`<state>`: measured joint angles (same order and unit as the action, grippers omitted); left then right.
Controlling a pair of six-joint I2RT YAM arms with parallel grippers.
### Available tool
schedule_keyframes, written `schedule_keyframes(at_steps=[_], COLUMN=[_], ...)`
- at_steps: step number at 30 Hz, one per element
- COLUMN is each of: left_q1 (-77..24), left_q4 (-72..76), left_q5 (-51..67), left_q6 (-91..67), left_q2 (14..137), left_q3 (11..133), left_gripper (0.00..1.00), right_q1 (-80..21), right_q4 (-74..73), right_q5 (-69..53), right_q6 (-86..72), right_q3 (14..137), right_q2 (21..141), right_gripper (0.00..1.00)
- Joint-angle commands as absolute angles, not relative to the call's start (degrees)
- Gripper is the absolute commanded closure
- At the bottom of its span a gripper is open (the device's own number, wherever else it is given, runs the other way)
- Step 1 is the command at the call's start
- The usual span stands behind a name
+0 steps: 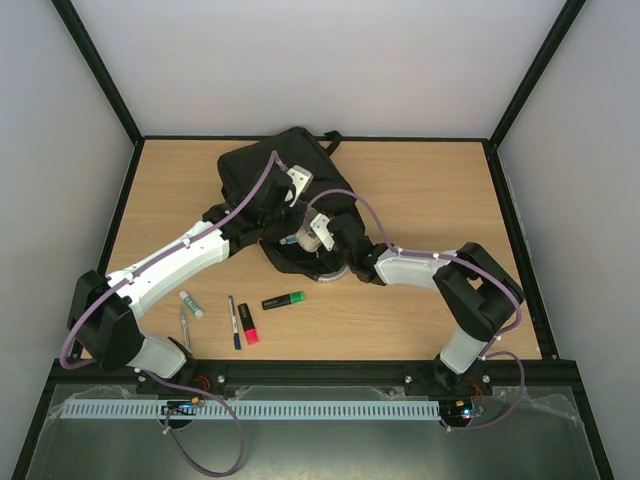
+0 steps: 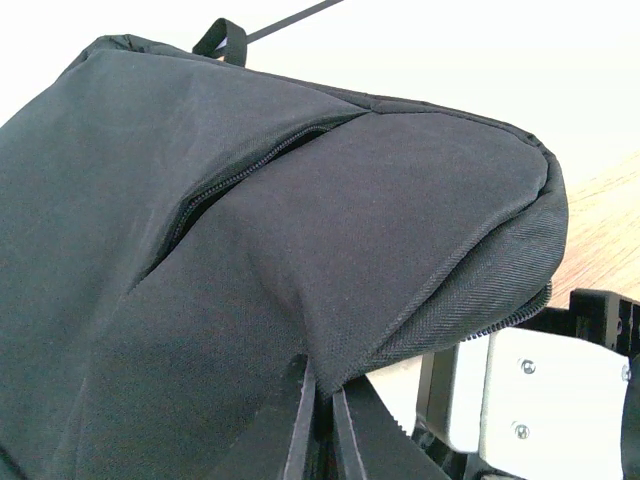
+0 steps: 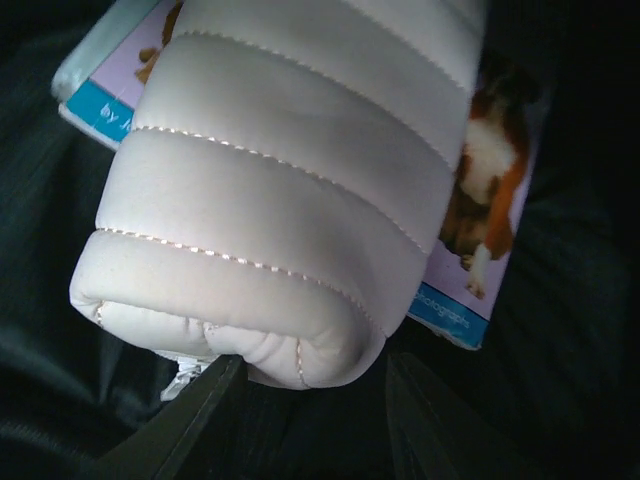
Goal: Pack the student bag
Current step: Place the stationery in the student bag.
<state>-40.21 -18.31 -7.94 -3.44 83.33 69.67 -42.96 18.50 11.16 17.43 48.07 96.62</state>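
Toward the far middle of the table [image 1: 430, 200] lies the bag [image 1: 250, 165], black and slumped, with both arms reaching onto it. The left gripper [image 2: 322, 400] has its jaws together on a fold of the bag's cloth, pinched up below a zip line. The right gripper [image 3: 315, 362] is down among the bag's dark folds. Its jaws stand apart, one on each side of the end of a white quilted pouch [image 3: 280, 200] — whether they press it I cannot tell. The pouch lies over a booklet [image 3: 485, 190] that shows a brown-and-white dog. On the bare wood near the left arm, apart from the bag, lie a green highlighter [image 1: 284, 299], a pink highlighter [image 1: 249, 324], a marker [image 1: 234, 321], a pen [image 1: 184, 328] and a small white tube [image 1: 190, 304].
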Motion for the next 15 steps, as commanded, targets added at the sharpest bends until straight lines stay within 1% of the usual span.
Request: schedule_keyframes(at_steps=[1, 4, 7, 12, 15], left_q1=[-40.39, -40.34, -40.39, -40.34, -40.39], left_q4=[-13.85, -13.80, -13.86, -13.93, -13.97], left_q5=[-7.55, -7.80, -8.07, -8.09, -8.15], left_q6=[-3.96, -3.91, -3.87, -3.79, -3.78], left_q2=[80.27, 80.20, 80.29, 80.10, 80.01], left_q3=[70.49, 70.40, 70.40, 70.44, 70.49], left_gripper=[0.98, 0.98, 0.98, 0.97, 0.97], right_q1=[-43.15, -43.15, -43.15, -43.15, -43.15], right_q4=[28.77, 26.19, 21.43, 13.23, 10.09], right_q5=[16.39, 14.69, 8.69, 1.67, 0.92], right_q6=[9.71, 6.99, 7.66, 14.81, 18.75], right_q3=[46.82, 46.59, 46.57, 45.12, 43.34], right_q2=[95.82, 93.87, 91.25, 88.00, 86.94], right_gripper=[0.63, 0.63, 0.57, 0.47, 0.44])
